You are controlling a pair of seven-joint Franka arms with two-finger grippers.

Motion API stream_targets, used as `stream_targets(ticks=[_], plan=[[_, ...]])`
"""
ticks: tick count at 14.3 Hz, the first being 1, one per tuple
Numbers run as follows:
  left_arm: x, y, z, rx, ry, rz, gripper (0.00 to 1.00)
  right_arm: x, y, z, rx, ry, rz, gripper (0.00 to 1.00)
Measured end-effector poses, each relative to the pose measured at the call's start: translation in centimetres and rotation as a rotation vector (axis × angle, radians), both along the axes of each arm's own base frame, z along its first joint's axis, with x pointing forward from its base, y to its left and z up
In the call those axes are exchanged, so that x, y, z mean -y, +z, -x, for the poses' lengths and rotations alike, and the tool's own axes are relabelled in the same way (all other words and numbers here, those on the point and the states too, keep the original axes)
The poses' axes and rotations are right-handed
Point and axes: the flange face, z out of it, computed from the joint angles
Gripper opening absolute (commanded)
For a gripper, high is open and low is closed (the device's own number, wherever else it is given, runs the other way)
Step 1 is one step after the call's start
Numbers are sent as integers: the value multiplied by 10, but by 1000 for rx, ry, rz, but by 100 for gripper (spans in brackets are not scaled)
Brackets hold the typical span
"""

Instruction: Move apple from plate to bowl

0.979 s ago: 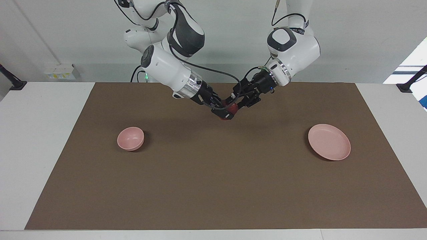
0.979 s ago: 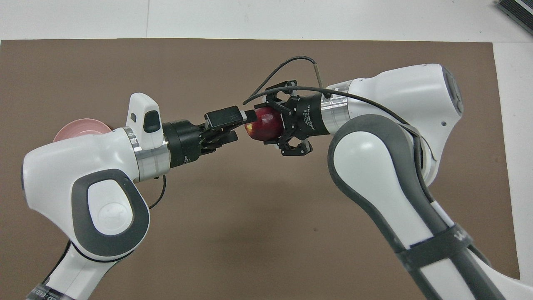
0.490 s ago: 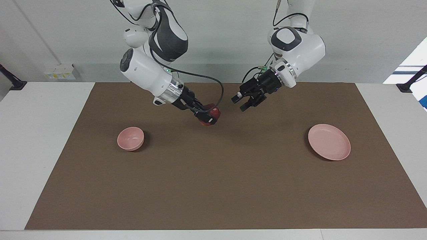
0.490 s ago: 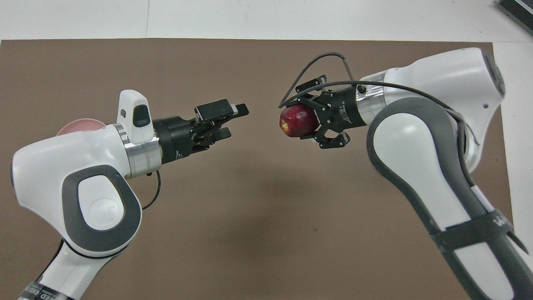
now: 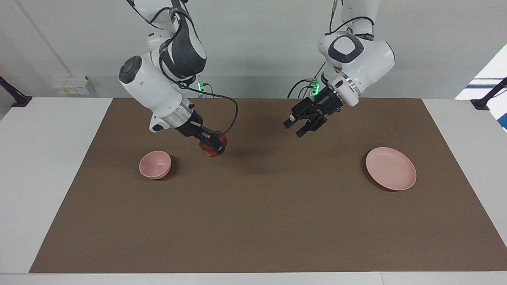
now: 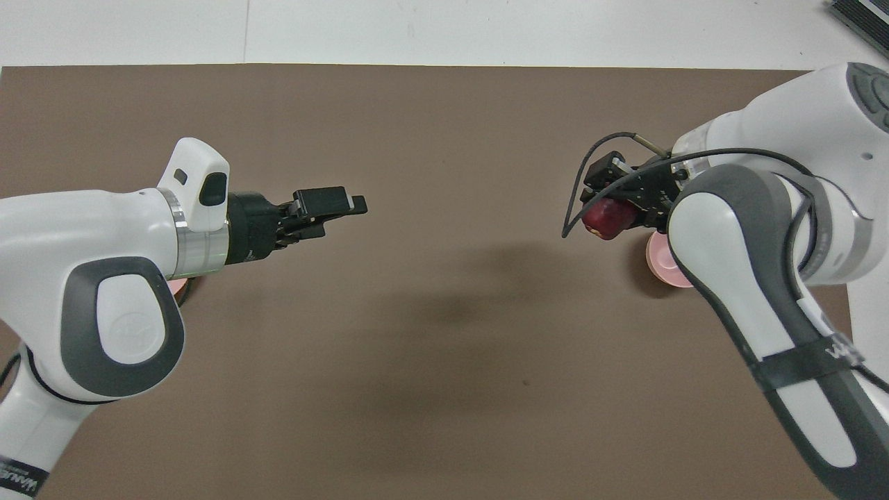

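Note:
My right gripper (image 5: 212, 146) is shut on the dark red apple (image 5: 211, 148) and holds it in the air over the brown mat, beside the small pink bowl (image 5: 155, 164). In the overhead view the apple (image 6: 606, 217) shows in the right gripper (image 6: 603, 208), with a slice of the bowl (image 6: 660, 262) under the right arm. My left gripper (image 5: 299, 126) is open and empty over the mat's middle; it also shows in the overhead view (image 6: 347, 208). The flat pink plate (image 5: 391, 168) lies bare toward the left arm's end; overhead, the left arm hides nearly all of it.
A brown mat (image 5: 261, 213) covers most of the white table. A dark object (image 6: 861, 17) lies at the table's corner, farthest from the robots at the right arm's end.
The right gripper has taken the apple from the left gripper and carried it toward the bowl, lower than before. The left gripper has let go, opened and drawn back toward its own end.

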Motion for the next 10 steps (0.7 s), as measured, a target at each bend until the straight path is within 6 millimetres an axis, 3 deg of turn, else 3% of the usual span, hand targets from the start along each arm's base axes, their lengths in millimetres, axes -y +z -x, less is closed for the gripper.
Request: stream_targets(ticks=[2,4,7,10], plan=[[-24,-7,1,-27,-102,-179,100,44,-23,4,-11,109,74,0],[-45,-9,0,-38,-171,-342,100,71,-43,9,-25,158,117,0],[-78,-5,-6,-39,-224,-548,100,88,-68,14,-16,197,154,0],[-109,19,-22,-29,-246,-638,100,101,-86,14,-3,200,174,0]])
